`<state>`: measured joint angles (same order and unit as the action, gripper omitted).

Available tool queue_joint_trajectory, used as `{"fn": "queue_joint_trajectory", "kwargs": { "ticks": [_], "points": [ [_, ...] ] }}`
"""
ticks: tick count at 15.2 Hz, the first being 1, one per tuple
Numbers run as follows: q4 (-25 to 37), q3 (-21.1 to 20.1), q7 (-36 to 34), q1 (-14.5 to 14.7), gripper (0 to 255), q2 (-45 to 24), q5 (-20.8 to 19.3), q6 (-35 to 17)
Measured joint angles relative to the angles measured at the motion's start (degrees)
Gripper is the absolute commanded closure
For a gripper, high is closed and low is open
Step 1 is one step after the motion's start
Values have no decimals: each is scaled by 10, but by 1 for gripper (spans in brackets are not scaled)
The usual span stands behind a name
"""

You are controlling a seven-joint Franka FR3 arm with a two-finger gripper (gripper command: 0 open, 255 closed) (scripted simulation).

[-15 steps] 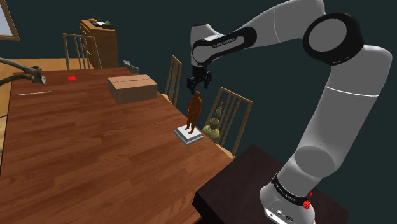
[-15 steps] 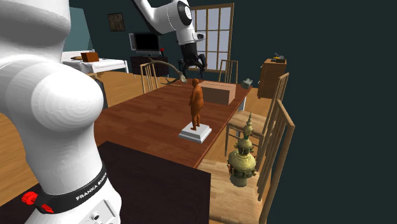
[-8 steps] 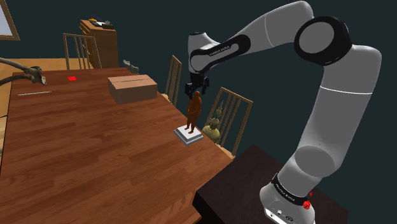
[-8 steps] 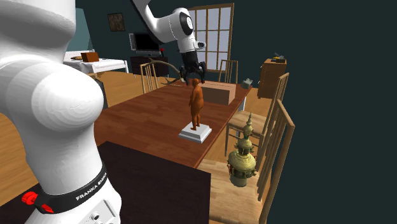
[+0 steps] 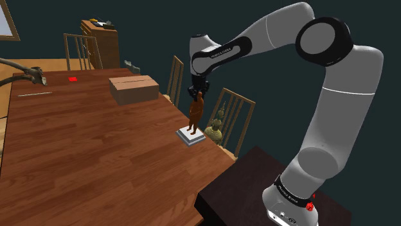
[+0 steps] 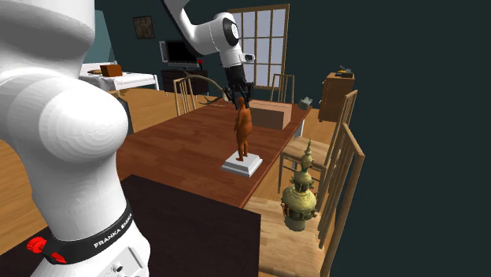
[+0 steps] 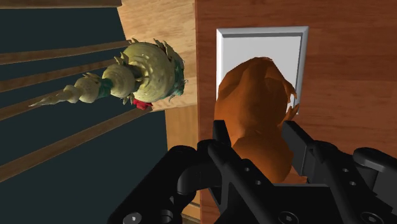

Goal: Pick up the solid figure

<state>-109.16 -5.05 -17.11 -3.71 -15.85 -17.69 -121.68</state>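
Note:
The solid figure (image 5: 196, 114) is a reddish-brown standing person on a white square plinth (image 5: 191, 136), near the wooden table's (image 5: 90, 147) edge on the shoulder view's right. My black gripper (image 5: 196, 94) comes straight down on it and is shut on its head. In the second exterior view the gripper (image 6: 240, 99) clasps the top of the figure (image 6: 243, 134), which stands upright on the plinth (image 6: 241, 165). The wrist view has both fingers of the gripper (image 7: 254, 130) pressed against the sides of the figure (image 7: 254, 102), with the plinth (image 7: 254, 41) beneath.
A cardboard box (image 5: 133, 88) lies farther back on the table. A brass ornate ornament (image 6: 300, 197) sits on a chair seat just off the table edge beside the figure. Wooden chairs (image 5: 234, 115) line that edge. My dark stand (image 5: 257, 186) abuts the table's near corner.
The gripper came down from above the figure onto its head, and its fingers went from open to shut on it. The figure has not moved.

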Motion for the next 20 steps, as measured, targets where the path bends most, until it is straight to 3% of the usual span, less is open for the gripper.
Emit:
{"fn": "queue_joint_trajectory", "kwargs": {
  "ticks": [5,20],
  "points": [
    [1,0,1,0,255,1,1,3],
    [54,-5,28,1,255,43,18,95]
  ]
}}
